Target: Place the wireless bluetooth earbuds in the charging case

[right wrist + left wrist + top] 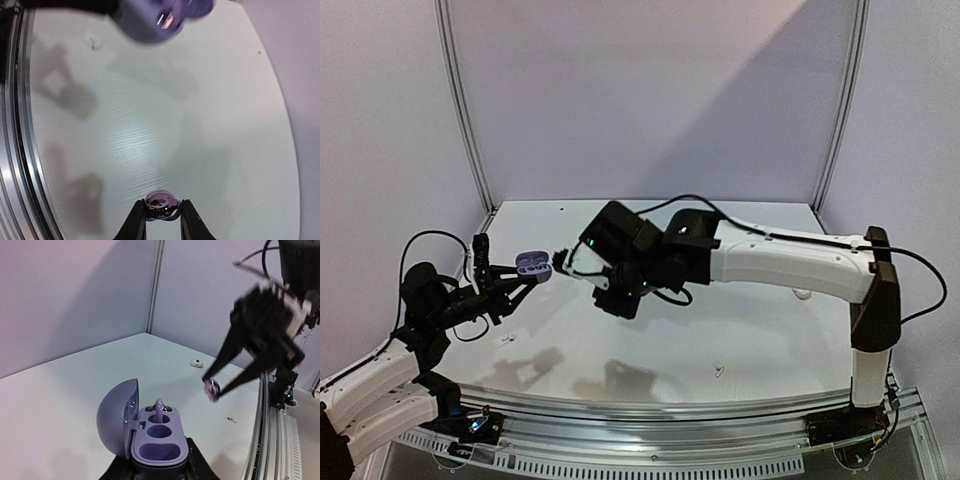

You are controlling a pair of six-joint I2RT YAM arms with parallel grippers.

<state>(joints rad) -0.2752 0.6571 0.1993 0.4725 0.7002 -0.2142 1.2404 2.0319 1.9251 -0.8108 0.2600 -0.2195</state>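
Step in hand: one earbud is being carried to the case; insertion is not yet done.

- A dark, glinting earbud (161,204) is clamped between the fingers of the right pincer (212,388). It is held in the air above the bench (750,345), just right of the charging case (160,440).
- The case is clamped in the left pincer (523,274) at the left, off the bench, with its lid swung open.
- The far recess appears occupied; the nearer ones are seen bare.

Next move, as judged: the earbud is to be aligned over a free recess and gently lowered.

Pale lilac walls (640,90), metal corner posts (465,110), white tabletop (760,330), soft shadows.
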